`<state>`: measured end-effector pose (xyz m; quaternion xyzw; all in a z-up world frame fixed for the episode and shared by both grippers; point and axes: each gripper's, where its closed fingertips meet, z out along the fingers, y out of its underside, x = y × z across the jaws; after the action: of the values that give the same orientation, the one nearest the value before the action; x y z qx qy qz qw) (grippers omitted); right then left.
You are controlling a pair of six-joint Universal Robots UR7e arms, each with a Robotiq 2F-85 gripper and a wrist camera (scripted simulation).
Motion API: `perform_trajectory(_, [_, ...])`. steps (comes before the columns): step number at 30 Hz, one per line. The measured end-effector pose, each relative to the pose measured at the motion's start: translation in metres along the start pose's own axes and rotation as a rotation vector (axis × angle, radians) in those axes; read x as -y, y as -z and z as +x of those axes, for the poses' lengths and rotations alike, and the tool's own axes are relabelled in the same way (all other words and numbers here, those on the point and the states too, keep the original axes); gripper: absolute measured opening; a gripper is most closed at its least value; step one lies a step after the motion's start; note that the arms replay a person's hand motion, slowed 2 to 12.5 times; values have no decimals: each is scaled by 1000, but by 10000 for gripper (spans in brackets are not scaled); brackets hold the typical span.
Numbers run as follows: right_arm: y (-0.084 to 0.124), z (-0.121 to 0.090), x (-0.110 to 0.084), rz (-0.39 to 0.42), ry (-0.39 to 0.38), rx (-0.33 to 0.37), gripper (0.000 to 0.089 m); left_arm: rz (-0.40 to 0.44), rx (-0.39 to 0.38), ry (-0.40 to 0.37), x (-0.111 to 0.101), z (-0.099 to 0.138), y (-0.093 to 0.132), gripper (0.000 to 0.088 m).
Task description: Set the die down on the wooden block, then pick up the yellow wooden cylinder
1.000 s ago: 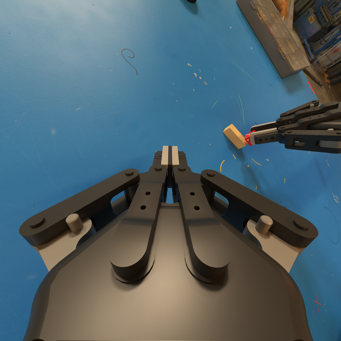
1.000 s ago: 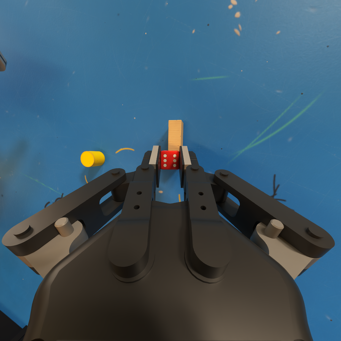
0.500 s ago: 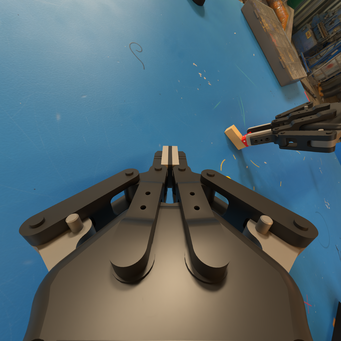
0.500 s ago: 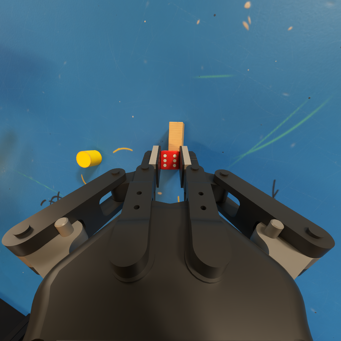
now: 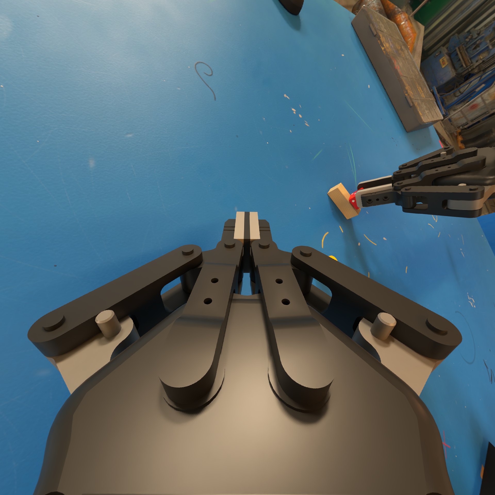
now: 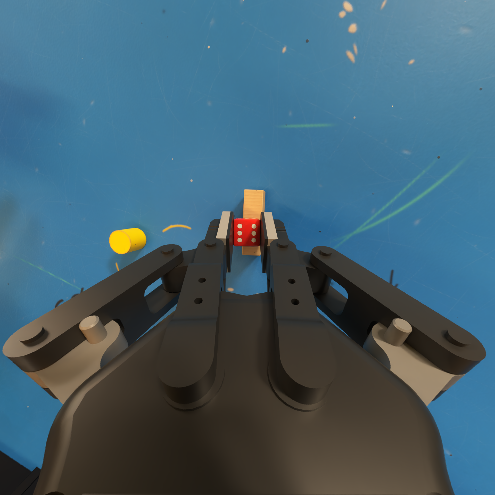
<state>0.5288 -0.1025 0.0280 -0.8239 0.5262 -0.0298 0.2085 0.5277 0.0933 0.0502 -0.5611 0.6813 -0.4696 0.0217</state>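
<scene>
My right gripper is shut on the red die, six-pip face toward the camera. The die sits directly over the wooden block, which lies flat on the blue table and shows both beyond and below the die. In the left wrist view the die is just above the block, still held by the right gripper. The yellow wooden cylinder lies on its side left of the right gripper; only a sliver shows in the left wrist view. My left gripper is shut and empty above bare table.
A long grey metal case lies at the table's far right edge, with workshop clutter beyond it. A dark object sits at the far edge. The blue table has scratches and paint flecks.
The right gripper has come down with the die over the block, and the block's near end now shows below the die. The left gripper has shifted slightly and stays shut.
</scene>
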Motion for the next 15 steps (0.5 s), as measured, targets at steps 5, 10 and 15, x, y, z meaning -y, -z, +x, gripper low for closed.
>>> perform_trajectory(5, [-1,0,1,1,-2,0,178,2,0,1,-1,-1,0,0])
perform_trajectory(10, [-2,0,2,7,-7,-2,178,3,0,0,-1,-2,0,0])
perform_trajectory(15, [-3,1,3,16,-17,-1,179,4,-2,0,-1,-3,0,0])
